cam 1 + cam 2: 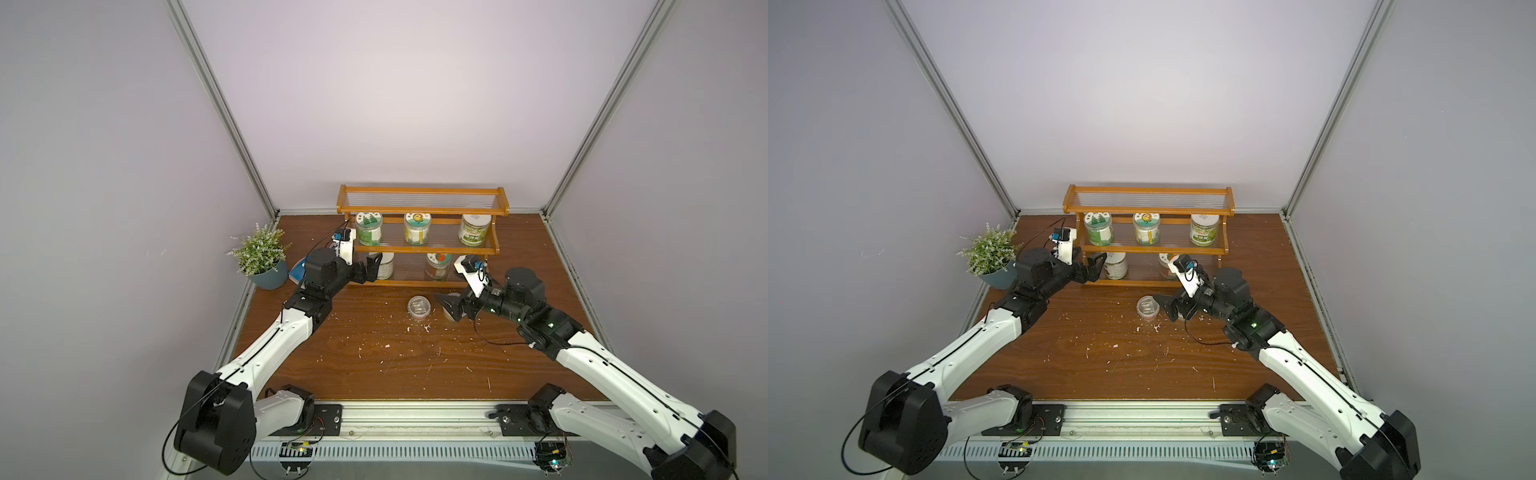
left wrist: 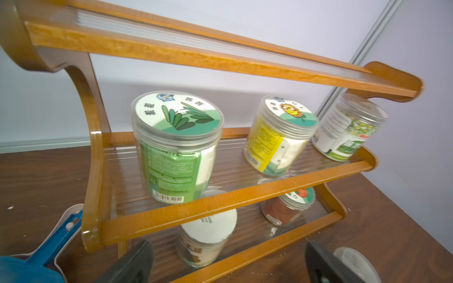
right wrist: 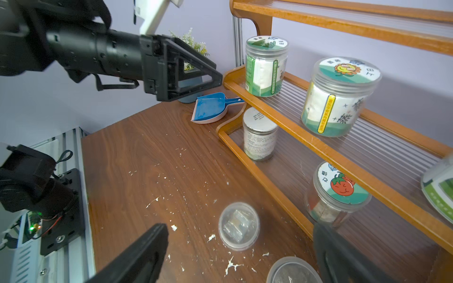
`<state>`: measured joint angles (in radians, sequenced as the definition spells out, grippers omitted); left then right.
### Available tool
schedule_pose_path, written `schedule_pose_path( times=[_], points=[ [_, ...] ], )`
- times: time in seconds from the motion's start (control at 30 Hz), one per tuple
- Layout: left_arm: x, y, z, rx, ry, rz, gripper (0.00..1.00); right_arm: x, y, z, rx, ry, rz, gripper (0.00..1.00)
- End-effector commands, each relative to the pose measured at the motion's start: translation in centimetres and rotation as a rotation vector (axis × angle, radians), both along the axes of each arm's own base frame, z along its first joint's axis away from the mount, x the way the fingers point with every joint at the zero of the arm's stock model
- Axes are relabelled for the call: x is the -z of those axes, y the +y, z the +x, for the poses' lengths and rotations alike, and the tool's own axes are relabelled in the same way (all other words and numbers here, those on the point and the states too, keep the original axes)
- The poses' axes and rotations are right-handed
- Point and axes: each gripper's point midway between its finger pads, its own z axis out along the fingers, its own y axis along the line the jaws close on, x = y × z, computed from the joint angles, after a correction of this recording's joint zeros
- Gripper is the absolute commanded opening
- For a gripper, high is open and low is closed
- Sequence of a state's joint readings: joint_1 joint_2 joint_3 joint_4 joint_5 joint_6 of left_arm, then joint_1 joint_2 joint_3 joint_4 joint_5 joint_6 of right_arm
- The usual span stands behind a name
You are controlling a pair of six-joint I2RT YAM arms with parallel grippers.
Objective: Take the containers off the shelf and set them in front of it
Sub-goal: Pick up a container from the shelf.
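White arm shells [image 1: 266,345], black joints [image 1: 320,274], thin black cables [image 1: 498,343]

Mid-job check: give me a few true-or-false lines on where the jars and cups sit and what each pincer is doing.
1. The leaf-lid jar, sunflower-lid jar and green-label jar stand on the middle tier of the shelf. True.
2. The tomato-lid jar is on the table. False: it stands on the bottom tier.
3. The left pincer is open in front of the shelf, at the height of the leaf-lid jar. True.
4. The right pincer is shut on a jar. False: it is open and holds nothing.
5. Both cups are on the shelf. False: a clear cup and a second cup sit on the table in front.
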<state>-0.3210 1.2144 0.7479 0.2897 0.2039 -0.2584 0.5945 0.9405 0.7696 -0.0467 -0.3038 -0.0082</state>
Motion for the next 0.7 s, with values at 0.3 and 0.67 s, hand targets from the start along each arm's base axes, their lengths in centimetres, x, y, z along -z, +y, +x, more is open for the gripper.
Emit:
schedule_pose_path(
  times=[0.3, 0.67],
  points=[
    [-1.7, -0.2, 5.5, -0.088, -0.084, 0.044, 0.99, -1.9, -1.9, -1.0, 0.004, 0.003, 0.043, 0.99],
    [-0.8, 0.0, 8.5, -0.137, -0.083, 0.079, 1.00, -2.2, -2.6, -1.0, 0.015, -0.006, 0.047, 0.99]
  ],
)
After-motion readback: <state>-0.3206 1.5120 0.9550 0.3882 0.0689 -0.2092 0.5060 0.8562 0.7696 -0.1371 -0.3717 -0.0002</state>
